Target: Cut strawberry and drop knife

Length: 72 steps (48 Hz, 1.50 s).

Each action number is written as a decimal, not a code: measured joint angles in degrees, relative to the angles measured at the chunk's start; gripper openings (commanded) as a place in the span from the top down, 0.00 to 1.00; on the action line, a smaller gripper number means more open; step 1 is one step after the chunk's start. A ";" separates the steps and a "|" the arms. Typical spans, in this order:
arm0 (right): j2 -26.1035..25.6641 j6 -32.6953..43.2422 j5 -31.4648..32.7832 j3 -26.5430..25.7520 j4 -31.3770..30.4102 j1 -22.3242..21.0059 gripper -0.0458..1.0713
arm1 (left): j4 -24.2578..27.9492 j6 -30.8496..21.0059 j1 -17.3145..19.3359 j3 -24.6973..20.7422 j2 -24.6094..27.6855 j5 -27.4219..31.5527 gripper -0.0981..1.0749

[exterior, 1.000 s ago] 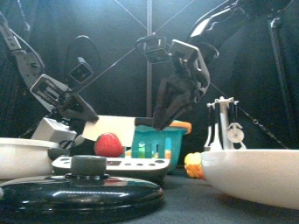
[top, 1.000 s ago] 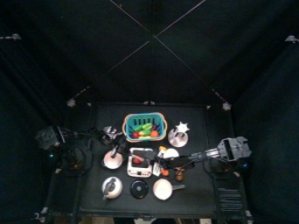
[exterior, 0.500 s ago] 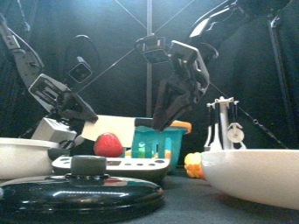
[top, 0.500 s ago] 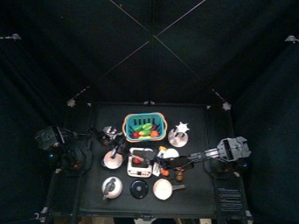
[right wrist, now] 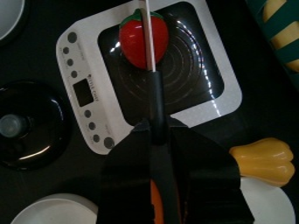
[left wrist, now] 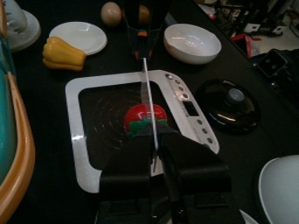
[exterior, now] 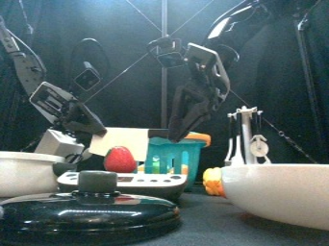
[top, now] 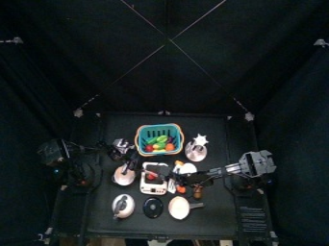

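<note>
The strawberry (left wrist: 146, 116) is small and red and lies on the white cooktop (left wrist: 93, 131). It also shows in the right wrist view (right wrist: 146, 39) and the front view (exterior: 118, 159). My right gripper (right wrist: 156, 131) is shut on the black handle of the knife (right wrist: 153, 87). The thin blade lies across the top of the strawberry, and in the left wrist view the knife (left wrist: 142, 74) runs over the cooktop toward the left jaws. My left gripper (left wrist: 163, 147) hangs over the opposite edge of the cooktop, jaws together, with nothing seen between them.
A teal basket (top: 157, 137) of produce stands behind the cooktop. White bowls (exterior: 276, 192) (left wrist: 193, 42), a black pot lid (left wrist: 228, 101), a yellow pepper (left wrist: 65, 52) and an egg (left wrist: 111, 11) ring the cooktop. A utensil rack (exterior: 244, 135) stands at the right.
</note>
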 measured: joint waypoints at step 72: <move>1.85 0.09 0.00 -0.79 0.44 0.09 0.74 | -0.26 0.00 -0.70 0.70 0.44 2.90 0.54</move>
